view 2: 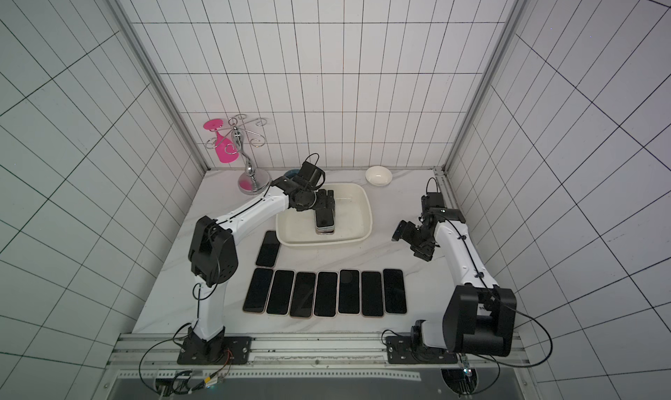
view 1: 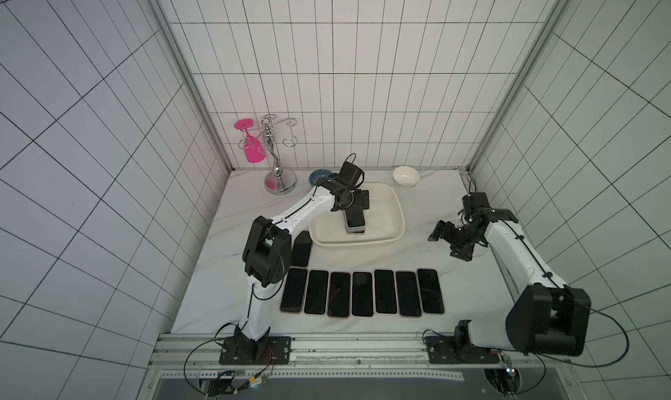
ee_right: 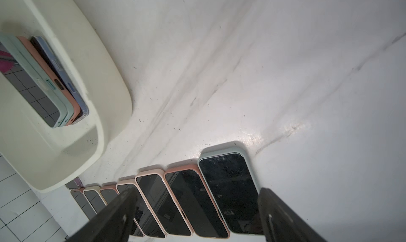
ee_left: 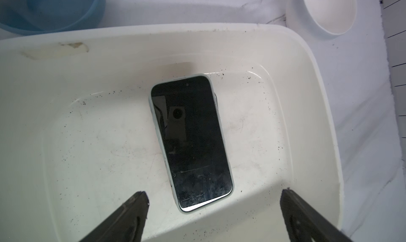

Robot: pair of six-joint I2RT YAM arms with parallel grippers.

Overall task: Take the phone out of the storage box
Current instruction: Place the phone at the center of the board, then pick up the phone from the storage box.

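— Cream-white plastic storage box (view 1: 399, 213), shallow with rounded corners: where is the phone?
— A black-screened phone (ee_left: 191, 142) in a pale green case lies face up in the middle of the box. The left wrist view shows it as if it were alone.
— And the right wrist view?
— That one shows a stack (ee_right: 66, 93): the green case on top, with salmon-pink and pale blue cases beneath.
— The left tool?
— The left tool (ee_left: 213, 193) hangs over the box at one end of the phone. Its black fingers are spread wide and grip nothing.
— The right tool?
— The right tool (view 1: 447, 242) is off to the box's right, above the white marbled bench (view 1: 417, 263). It is also spread wide and empty. Its camera catches the row of seven dark-screened phones (ee_right: 186, 203) on the box's near side, which the left wrist view misses.
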